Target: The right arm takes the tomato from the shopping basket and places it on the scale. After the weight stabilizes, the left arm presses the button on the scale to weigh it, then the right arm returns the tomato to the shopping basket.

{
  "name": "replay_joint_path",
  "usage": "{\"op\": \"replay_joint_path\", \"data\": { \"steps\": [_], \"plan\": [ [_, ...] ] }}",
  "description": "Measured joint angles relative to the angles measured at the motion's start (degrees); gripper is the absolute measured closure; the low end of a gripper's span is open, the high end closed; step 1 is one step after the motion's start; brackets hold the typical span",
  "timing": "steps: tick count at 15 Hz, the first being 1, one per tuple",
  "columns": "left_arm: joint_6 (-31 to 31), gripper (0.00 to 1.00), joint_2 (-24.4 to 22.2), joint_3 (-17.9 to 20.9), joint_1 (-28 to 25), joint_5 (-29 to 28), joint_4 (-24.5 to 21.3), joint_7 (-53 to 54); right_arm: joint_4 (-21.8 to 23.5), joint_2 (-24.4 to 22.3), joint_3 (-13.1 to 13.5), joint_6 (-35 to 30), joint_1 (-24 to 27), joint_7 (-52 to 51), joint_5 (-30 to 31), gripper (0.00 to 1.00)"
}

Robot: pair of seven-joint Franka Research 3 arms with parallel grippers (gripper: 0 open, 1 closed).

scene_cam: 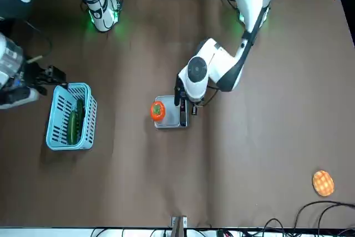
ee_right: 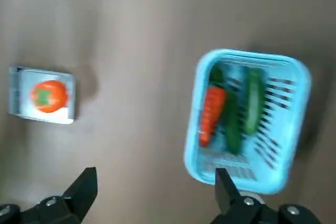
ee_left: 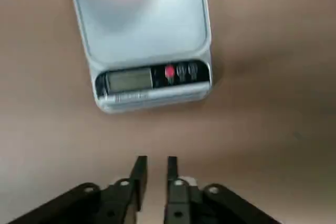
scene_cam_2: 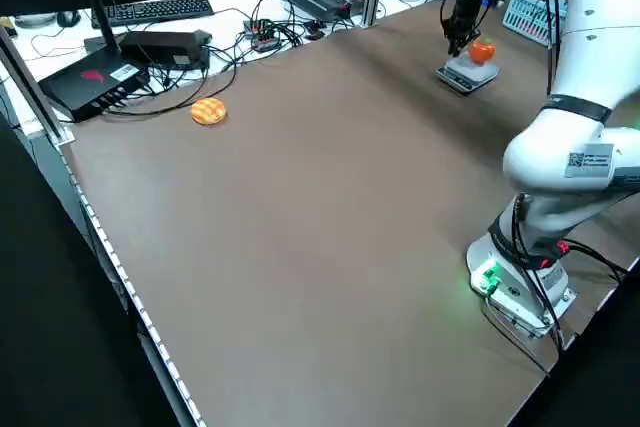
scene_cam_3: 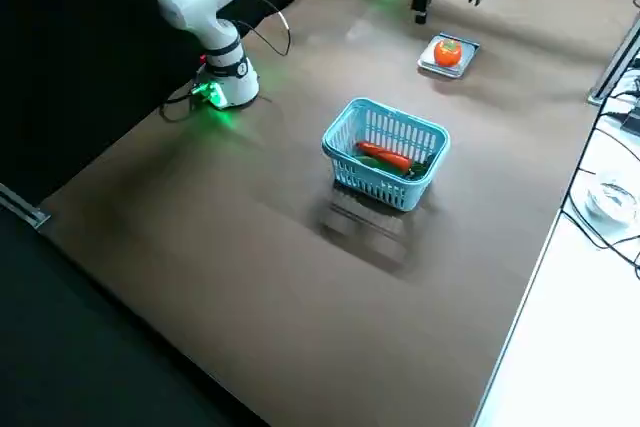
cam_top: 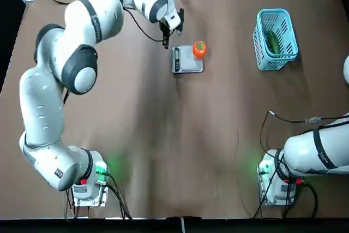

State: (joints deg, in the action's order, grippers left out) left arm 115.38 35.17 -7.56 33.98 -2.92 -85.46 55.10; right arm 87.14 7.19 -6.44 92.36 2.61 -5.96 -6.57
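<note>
Resting on the far-right part of the kitchen scale (cam_top: 187, 59), the tomato (cam_top: 199, 49) had clearly been delivered, so the 1st stage of the task looked complete. The scale sat in the far middle of the brown table (cam_top: 174, 151), its dark control strip, with a grey display and a small red button (ee_left: 169, 72), facing the robot's left.

The left gripper (cam_top: 166, 41) hung just beside that control edge, over bare table rather than over the strip. In the left wrist view its 2 fingers (ee_left: 139, 174) stood almost together, a thin gap between them, grasping nothing. That suited a poke with the fingertips. Whether the button had been pressed could not be told from these pictures; judging by the gripper's place short of the strip, the press was either about to come or just over.

The right arm (cam_top: 319, 151) was drawn in at the table's right edge, its base lit green. The right gripper (ee_right: 152, 195) hung high with its fingers spread wide and empty, looking down on both the scale and the light-blue shopping basket (cam_top: 286, 25). The basket stood well apart from the scale, toward the robot's right, holding a carrot (ee_right: 211, 114) and 2 cucumbers (ee_right: 252, 108).

What remained, at the least, was the last stage: the right arm had yet to fetch the tomato and return it to the basket. A waffle-like disc (scene_cam: 323, 182) lay far off on the robot's left, uninvolved.
</note>
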Motion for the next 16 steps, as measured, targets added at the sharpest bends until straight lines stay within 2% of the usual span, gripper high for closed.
{"op": "replay_joint_path", "data": {
  "steps": [1,3,4,5,6,8,10,13,16],
  "plan": [
    [-2.1,0.71,-1.4,0.0,-0.6,-0.5,0.0,0.0,0.3,0.6,-0.1,0.9,-0.9,0.0,-2.1,0.01],
    [-6.0,0.7,-4.2,0.0,-2.4,-0.7,0.0,0.0,0.8,2.4,-0.2,2.1,-3.0,0.0,-5.9,0.02],
    [-7.6,0.63,-5.5,0.1,-3.2,-0.7,0.0,0.0,1.0,3.6,-0.3,2.5,-4.1,0.1,-9.0,0.04],
    [-8.7,0.54,-6.7,0.1,-4.0,-0.7,0.0,0.0,1.1,5.0,-0.3,2.8,-5.1,0.1,-12.8,0.05],
    [-9.7,0.36,-8.3,0.1,-5.7,-0.8,-0.1,-0.1,1.6,8.0,-0.4,3.6,-6.5,0.1,-20.1,0.05],
    [-10.2,0.19,-9.4,0.1,-7.3,-0.8,-0.1,-0.2,4.4,10.5,-0.4,7.8,-7.3,-0.4,-27.8,0.04],
    [-11.4,0.01,-10.5,0.2,-9.2,-0.8,-0.1,-0.7,9.3,11.9,-0.4,14.1,-8.6,-4.3,-34.5,0.03],
    [-13.2,0.0,-12.7,0.2,-13.7,-0.8,-0.1,-1.8,16.6,12.5,-0.5,22.1,-11.2,-12.1,-44.5,0.0],
    [-17.5,0.0,-15.0,0.2,-19.8,-0.8,-0.1,-8.3,21.8,13.5,-0.4,24.5,-11.9,-22.5,-54.1,0.0]
  ]
}}
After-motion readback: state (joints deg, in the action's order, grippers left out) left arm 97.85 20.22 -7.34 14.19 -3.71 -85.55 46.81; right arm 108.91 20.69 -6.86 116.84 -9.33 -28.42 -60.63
